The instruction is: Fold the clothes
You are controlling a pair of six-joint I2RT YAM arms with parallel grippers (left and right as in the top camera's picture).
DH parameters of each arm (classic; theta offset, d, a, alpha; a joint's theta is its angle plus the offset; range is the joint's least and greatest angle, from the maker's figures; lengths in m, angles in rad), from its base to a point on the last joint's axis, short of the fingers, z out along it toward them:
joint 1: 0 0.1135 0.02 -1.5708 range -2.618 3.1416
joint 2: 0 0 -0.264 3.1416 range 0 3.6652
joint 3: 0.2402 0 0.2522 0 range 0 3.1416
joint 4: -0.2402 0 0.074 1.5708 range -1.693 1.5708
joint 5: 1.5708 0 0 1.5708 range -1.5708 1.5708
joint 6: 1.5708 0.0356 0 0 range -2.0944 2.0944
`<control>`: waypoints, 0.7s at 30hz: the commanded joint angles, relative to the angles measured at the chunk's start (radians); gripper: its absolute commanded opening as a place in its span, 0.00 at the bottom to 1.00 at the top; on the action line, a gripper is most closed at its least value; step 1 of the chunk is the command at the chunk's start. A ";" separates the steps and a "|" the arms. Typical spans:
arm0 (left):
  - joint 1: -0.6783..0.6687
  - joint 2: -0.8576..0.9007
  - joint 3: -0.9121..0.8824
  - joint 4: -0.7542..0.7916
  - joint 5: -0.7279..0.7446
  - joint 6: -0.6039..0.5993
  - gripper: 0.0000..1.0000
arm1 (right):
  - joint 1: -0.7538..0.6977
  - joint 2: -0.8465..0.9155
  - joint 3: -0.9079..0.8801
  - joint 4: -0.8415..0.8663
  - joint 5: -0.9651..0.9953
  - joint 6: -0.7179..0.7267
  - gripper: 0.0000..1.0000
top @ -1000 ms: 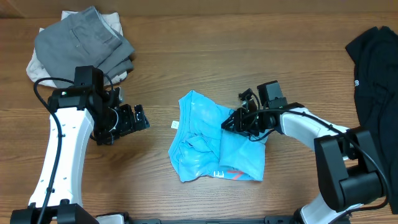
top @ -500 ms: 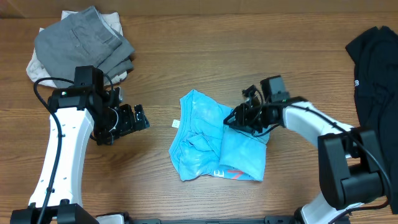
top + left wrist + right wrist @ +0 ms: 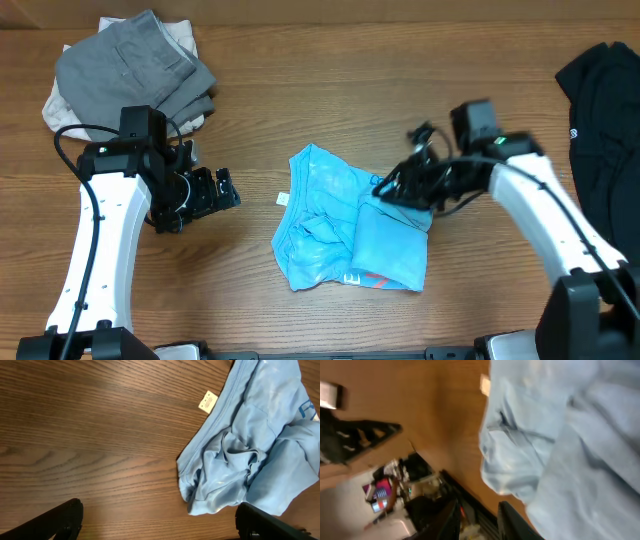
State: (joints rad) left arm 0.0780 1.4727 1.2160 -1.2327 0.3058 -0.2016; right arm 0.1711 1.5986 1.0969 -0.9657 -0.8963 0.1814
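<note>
Overhead: shows the shirt crumpled mid-table, partly doubled over itself, with a grey pile far left and a black garment far right, both well apart from it. Finds the left gripper spread wide, hovering left of the shirt and touching nothing. Finds the right gripper blurred at the shirt's upper right edge; cannot tell whether pinching cloth or free.

Left wrist: looks down on bare table and the shirt's bunched left edge, with a label sticking out and fingertips far apart at the bottom corners, nothing between.

Right wrist: blurred; shows pale blue folds on the right, with fingers somewhat parted at the bottom and no telling what sits in the gap.

Risks, as judged:
- Dragging the whole shirt sideways if only one layer is caught.
- Undoing the doubled part if a snagged hem rides up.
- Pressing the bunched left side into the next fold.
- Slipping off a thin edge lying flat on wood.
</note>
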 commanded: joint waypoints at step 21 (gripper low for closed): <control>-0.006 -0.007 -0.005 -0.009 0.000 0.023 1.00 | 0.006 -0.047 -0.505 0.637 -0.100 0.317 0.27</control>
State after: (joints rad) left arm 0.0780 1.4727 1.2148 -1.2415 0.3061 -0.2016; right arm 0.1913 1.6123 0.4931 -0.2989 -1.0035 0.4744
